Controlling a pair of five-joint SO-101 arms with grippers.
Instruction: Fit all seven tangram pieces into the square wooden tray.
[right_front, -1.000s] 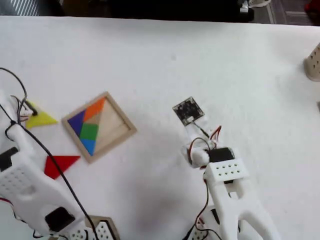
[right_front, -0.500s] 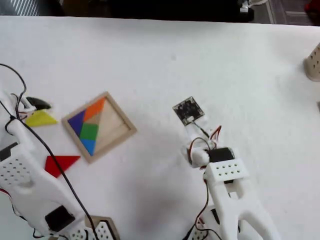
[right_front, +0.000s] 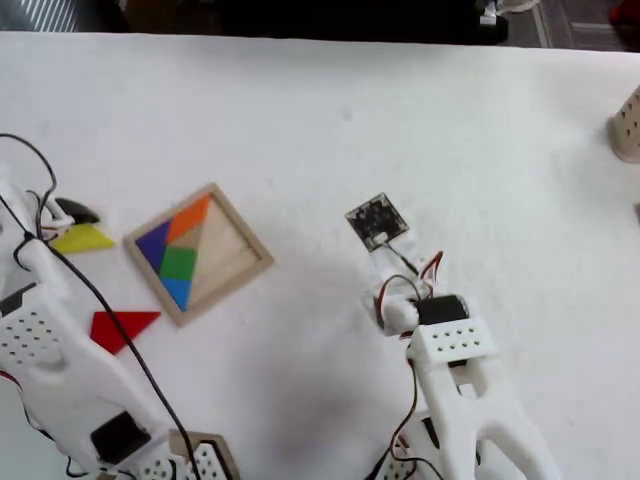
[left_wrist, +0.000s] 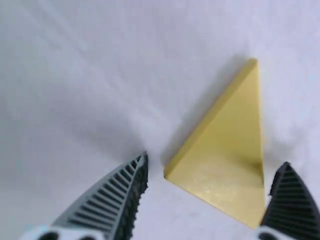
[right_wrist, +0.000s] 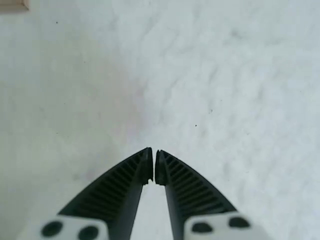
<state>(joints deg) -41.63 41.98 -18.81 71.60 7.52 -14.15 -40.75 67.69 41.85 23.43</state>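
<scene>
Your left gripper (left_wrist: 214, 162), spread wide, is straddling the yellow triangle (left_wrist: 227, 145) without gripping it. Your right gripper (right_wrist: 153, 165) is hovering over the table (right_wrist: 225, 75), closed and empty.

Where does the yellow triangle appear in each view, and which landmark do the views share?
High view: the yellow triangle lies left of the wooden tray.
Left wrist view: it lies flat between the fingers of the open left claw.
Right wrist view: the shut right claw hangs over white table; the wooden corner is probably the tray.
Landmark: the left claw, its dark tip beside the triangle in the high view too.
</scene>
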